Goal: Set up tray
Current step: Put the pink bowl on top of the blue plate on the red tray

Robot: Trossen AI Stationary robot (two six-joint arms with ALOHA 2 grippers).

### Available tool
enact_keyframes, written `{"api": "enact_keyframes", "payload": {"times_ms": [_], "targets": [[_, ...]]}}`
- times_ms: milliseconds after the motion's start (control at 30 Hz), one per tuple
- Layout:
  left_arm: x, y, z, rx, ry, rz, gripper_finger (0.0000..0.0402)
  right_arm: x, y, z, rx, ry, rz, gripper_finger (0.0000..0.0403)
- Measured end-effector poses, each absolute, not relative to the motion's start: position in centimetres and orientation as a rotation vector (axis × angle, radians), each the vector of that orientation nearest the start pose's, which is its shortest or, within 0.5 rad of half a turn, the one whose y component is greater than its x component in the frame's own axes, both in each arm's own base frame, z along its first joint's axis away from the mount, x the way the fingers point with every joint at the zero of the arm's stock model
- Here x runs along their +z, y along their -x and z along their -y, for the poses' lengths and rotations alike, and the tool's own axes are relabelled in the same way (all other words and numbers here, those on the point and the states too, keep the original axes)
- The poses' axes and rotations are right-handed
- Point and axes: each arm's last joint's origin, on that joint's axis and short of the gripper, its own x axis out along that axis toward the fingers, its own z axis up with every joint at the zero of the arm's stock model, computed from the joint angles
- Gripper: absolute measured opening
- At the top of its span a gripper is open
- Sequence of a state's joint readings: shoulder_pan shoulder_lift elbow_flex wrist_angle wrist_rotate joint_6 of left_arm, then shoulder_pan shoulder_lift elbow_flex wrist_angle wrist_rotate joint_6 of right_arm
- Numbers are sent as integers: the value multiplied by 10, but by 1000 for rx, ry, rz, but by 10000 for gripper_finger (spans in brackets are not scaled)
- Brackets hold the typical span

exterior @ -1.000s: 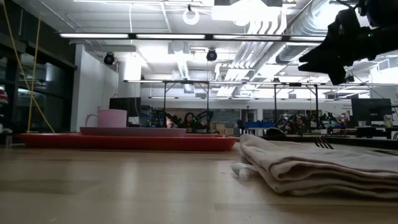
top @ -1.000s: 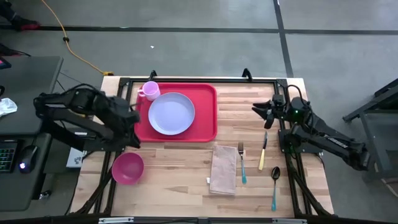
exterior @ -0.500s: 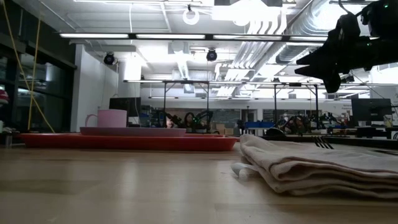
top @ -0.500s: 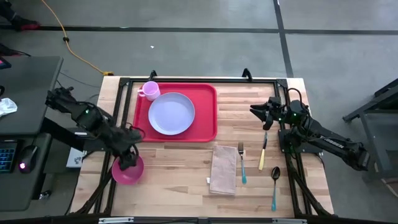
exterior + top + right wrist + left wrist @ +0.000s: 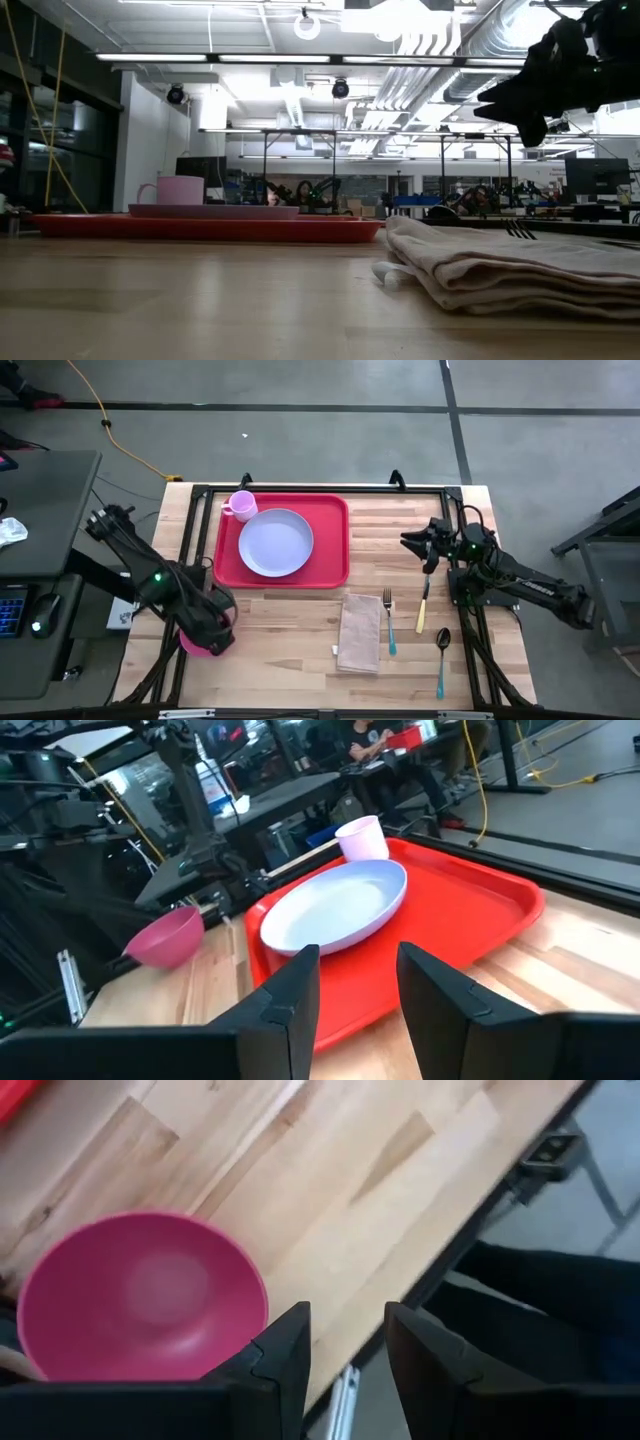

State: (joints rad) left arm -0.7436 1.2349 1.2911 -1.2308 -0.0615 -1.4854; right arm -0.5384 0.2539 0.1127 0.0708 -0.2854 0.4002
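The red tray lies at the table's far left and carries a round lavender plate and a pink cup. A pink bowl rests on the bare wood near the left front. My left gripper hangs open above the bowl's rim, pointing steeply down, with nothing between its fingers; in the high view my left gripper covers most of the bowl. My right gripper hovers open and level at the far right, facing the tray.
A folded beige napkin lies in front of the tray, with a fork, a knife and a spoon to its right. The table's left edge runs close beside the bowl.
My left gripper has swung from beside the tray's left edge toward the table's near edge and come down over the pink bowl, its wrist rolling as it went. The bowl, the tray and the other things have stayed in place.
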Motion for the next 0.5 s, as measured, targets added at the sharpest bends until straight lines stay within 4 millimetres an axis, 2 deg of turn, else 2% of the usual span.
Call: {"api": "enact_keyframes", "payload": {"times_ms": [300,500], "targets": [[308,-176,168,469,814,-1316,161,182,-101,47,-268,-401,-50,114],[296,-186,178,488,806,-1329,161,171,-102,45,-238,-425,-74,114]]}}
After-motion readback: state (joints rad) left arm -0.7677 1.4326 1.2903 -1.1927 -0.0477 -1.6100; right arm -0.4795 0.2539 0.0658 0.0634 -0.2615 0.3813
